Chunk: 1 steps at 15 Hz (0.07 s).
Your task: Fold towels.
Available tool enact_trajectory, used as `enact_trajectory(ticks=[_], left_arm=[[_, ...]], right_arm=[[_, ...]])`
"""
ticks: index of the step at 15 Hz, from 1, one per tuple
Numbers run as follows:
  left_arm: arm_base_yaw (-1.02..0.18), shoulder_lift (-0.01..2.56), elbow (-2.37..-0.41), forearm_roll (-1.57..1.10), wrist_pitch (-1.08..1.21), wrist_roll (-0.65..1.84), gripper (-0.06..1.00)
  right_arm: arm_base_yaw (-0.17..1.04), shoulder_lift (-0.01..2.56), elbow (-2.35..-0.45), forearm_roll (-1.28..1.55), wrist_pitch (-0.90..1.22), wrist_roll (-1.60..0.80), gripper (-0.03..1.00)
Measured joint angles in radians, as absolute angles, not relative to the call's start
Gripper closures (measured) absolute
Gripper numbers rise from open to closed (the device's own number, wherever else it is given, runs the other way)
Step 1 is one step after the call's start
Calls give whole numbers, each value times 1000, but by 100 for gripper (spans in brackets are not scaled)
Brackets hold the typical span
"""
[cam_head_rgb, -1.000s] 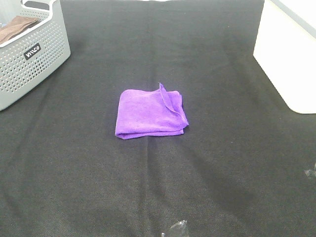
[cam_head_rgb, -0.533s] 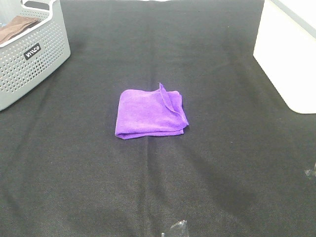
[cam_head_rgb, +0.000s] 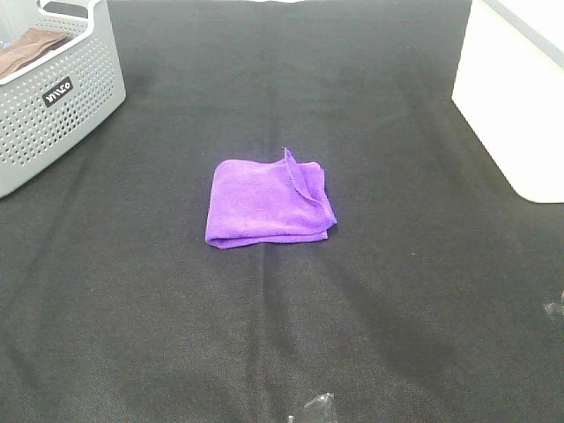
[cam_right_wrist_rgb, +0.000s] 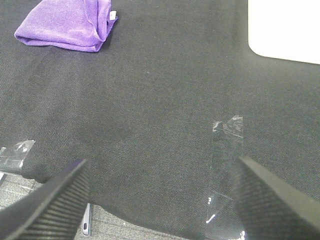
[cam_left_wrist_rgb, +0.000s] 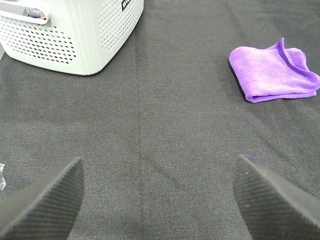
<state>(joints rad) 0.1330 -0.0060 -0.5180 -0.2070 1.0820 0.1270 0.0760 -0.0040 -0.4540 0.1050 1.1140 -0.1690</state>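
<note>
A purple towel point(cam_head_rgb: 269, 203) lies folded into a small square in the middle of the black table, one corner flap turned over at its right side. The same towel point(cam_left_wrist_rgb: 274, 74) shows far ahead in the left wrist view, and the towel point(cam_right_wrist_rgb: 67, 25) with a small white tag shows in the right wrist view. My left gripper point(cam_left_wrist_rgb: 157, 200) is open, well short of the towel, with nothing between its fingers. My right gripper point(cam_right_wrist_rgb: 160, 200) is open too, near the table's front edge, empty. Neither arm appears in the exterior high view.
A grey perforated basket point(cam_head_rgb: 55, 97) with a brown cloth point(cam_head_rgb: 26, 48) inside stands at the back left. A white bin point(cam_head_rgb: 515, 106) stands at the back right. Bits of clear tape point(cam_right_wrist_rgb: 227, 127) stick to the black table cover point(cam_head_rgb: 397, 291) near the front edge.
</note>
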Motion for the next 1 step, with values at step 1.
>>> enact_trajectory(ticks=[1], left_arm=[[133,-6,-518,-207,1082,127,19]], right_arm=[[76,-4,-454,105,1114,-169,22]])
